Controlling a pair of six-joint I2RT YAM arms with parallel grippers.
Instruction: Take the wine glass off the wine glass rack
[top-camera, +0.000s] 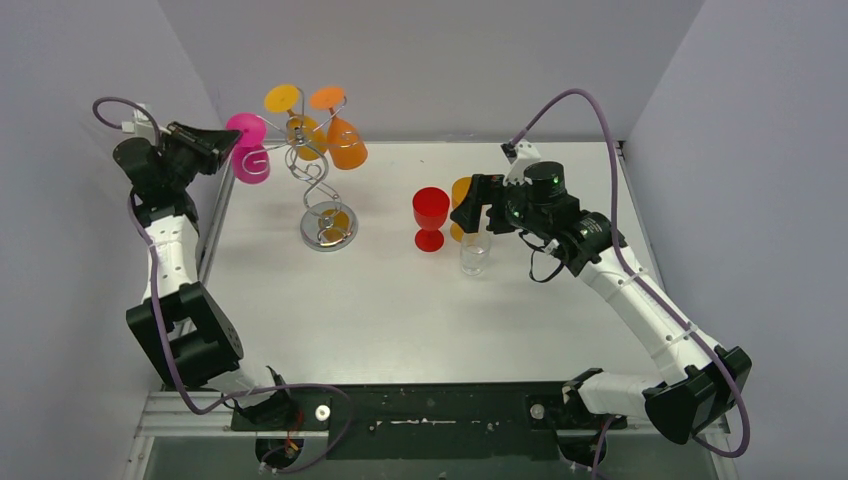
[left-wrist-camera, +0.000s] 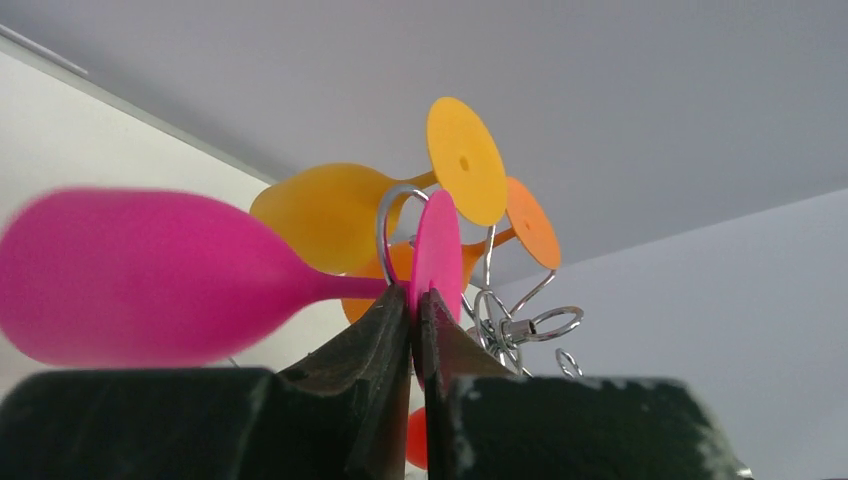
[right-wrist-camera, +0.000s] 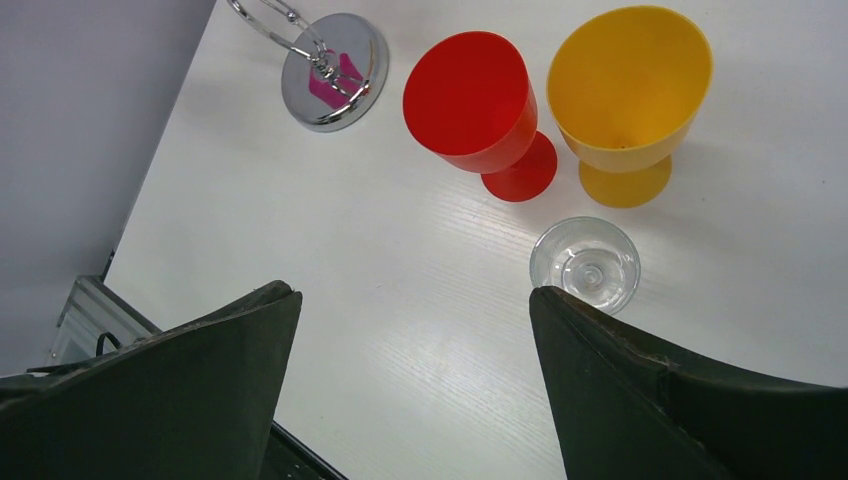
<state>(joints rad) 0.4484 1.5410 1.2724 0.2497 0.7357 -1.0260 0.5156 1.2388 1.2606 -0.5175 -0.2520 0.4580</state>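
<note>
A pink wine glass (top-camera: 252, 165) (left-wrist-camera: 130, 275) hangs bowl-down on the left arm of the silver wine glass rack (top-camera: 312, 185) (left-wrist-camera: 520, 325). My left gripper (top-camera: 232, 145) (left-wrist-camera: 420, 298) is up at the back left, shut on the thin edge of the glass's round pink foot. The stem still sits in the rack's wire loop. A yellow glass (top-camera: 305, 135) (left-wrist-camera: 320, 215) and an orange glass (top-camera: 347, 145) (left-wrist-camera: 530, 222) hang on the rack's other arms. My right gripper (top-camera: 468, 207) (right-wrist-camera: 415, 295) hovers open over the table's middle right, holding nothing.
A red glass (top-camera: 430, 215) (right-wrist-camera: 470, 95), a yellow cup (top-camera: 460, 190) (right-wrist-camera: 625, 80) and a small clear glass (top-camera: 475, 250) (right-wrist-camera: 585, 262) stand upright under the right gripper. The rack's shiny round base (top-camera: 328, 225) (right-wrist-camera: 335, 70) sits left of them. Grey walls close in on three sides.
</note>
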